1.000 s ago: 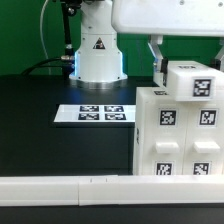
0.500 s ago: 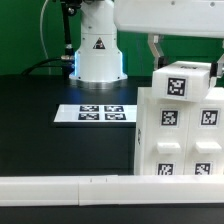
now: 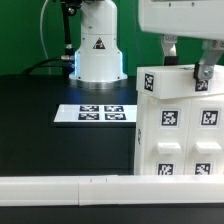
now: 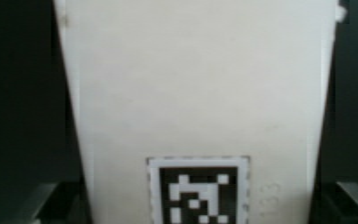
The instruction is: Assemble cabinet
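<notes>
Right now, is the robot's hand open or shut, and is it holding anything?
Gripper: closed on a flat white cabinet panel, one of its fingers on each side, above the cabinet.

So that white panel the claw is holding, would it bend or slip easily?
The panel looks like a thick, flat-faced slab, so probably stiff. Its smooth white surface might be slippery, though the claw straddles it from both sides. It looks like plastic, so likely light for its size.
</notes>
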Action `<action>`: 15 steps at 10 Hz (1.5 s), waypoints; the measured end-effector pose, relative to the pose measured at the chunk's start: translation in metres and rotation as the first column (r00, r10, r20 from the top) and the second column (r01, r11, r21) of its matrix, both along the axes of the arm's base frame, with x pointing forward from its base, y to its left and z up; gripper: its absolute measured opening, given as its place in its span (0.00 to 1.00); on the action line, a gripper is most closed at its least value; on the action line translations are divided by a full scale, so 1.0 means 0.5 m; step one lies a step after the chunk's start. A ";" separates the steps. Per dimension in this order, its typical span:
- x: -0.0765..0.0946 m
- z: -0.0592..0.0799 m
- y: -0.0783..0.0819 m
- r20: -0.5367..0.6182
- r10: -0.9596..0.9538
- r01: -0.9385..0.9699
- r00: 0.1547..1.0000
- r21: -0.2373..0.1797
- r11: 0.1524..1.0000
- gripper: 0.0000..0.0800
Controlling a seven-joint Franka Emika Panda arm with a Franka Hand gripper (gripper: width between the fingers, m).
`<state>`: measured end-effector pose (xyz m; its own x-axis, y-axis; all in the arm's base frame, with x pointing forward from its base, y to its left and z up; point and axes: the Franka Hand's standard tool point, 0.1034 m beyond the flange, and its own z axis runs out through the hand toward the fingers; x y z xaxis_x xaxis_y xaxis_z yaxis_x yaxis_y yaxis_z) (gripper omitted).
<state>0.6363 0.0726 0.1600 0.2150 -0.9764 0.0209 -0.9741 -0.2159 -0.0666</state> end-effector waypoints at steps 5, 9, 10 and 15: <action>0.003 0.003 0.000 0.002 -0.300 0.299 0.954 0.032 0.954 0.69; -0.005 0.027 0.005 -0.052 -0.108 0.110 0.993 0.025 0.994 0.96; -0.003 0.045 0.010 -0.060 0.068 -0.066 0.996 0.030 0.997 0.96; -0.015 0.049 0.016 -0.085 0.526 -0.524 0.846 0.043 0.851 1.00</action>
<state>0.6288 0.0805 0.1846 0.6957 -0.7173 -0.0395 -0.7176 -0.6964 0.0075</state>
